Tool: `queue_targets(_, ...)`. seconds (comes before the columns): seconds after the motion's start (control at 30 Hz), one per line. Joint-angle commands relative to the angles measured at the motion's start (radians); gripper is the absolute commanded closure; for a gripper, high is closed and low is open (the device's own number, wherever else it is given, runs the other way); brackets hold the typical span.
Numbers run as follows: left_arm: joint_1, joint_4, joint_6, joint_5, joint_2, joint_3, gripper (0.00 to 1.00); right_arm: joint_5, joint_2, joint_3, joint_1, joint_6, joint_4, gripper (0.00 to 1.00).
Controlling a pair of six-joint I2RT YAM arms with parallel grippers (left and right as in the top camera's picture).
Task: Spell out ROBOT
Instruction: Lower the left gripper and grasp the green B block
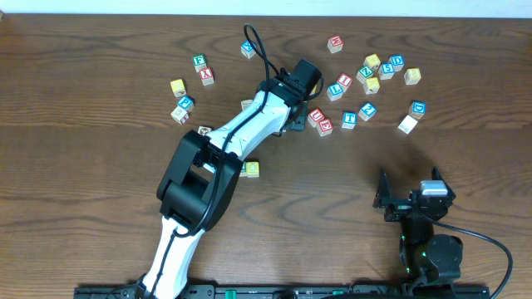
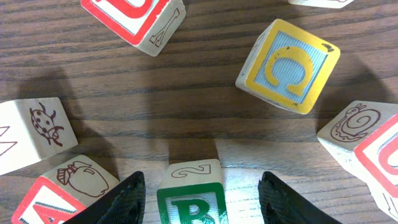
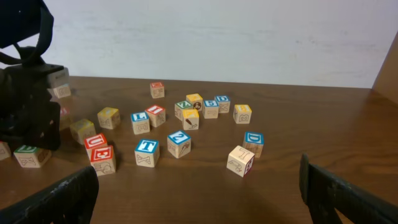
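Observation:
A wooden block with a green B (image 2: 191,200) sits on the table between the two fingers of my left gripper (image 2: 202,180). The fingers are open, with a gap on each side of the block. In the overhead view the left gripper (image 1: 293,123) reaches into the middle of the block cluster and hides the B block. A blue T block (image 1: 349,119) lies some way to the right of it, also visible in the right wrist view (image 3: 147,151). My right gripper (image 1: 411,195) is open and empty at the near right, well away from the blocks (image 3: 199,171).
Around the B block lie a yellow block (image 2: 289,65), a red-faced block (image 2: 134,18), a ladybug block (image 2: 34,134) and a snail block (image 2: 357,124). Red U (image 1: 315,116) and E (image 1: 325,126) blocks, a lone yellow block (image 1: 251,169) and several more blocks are scattered about.

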Motion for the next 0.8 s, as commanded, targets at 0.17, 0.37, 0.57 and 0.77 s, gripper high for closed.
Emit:
queue_targets(0.17,0.005,-0.002,0.009,-0.016,0.008,-0.029,0.44,-0.002,-0.001,-0.001,-0.006,-0.011,-0.004,0.01)
queue_targets(0.37,0.005,-0.011,-0.018,-0.016,0.008,-0.029,0.44,-0.002,-0.001,-0.001,-0.006,-0.011,-0.004,0.01)
queue_targets(0.57,0.005,-0.014,-0.033,-0.015,0.009,-0.029,0.44,-0.002,-0.001,-0.001,-0.007,-0.011,-0.004,0.01)
queue_targets(0.77,0.005,-0.019,-0.066,-0.015,0.009,-0.029,0.46,-0.002,-0.001,-0.001,-0.006,-0.011,-0.004,0.01)
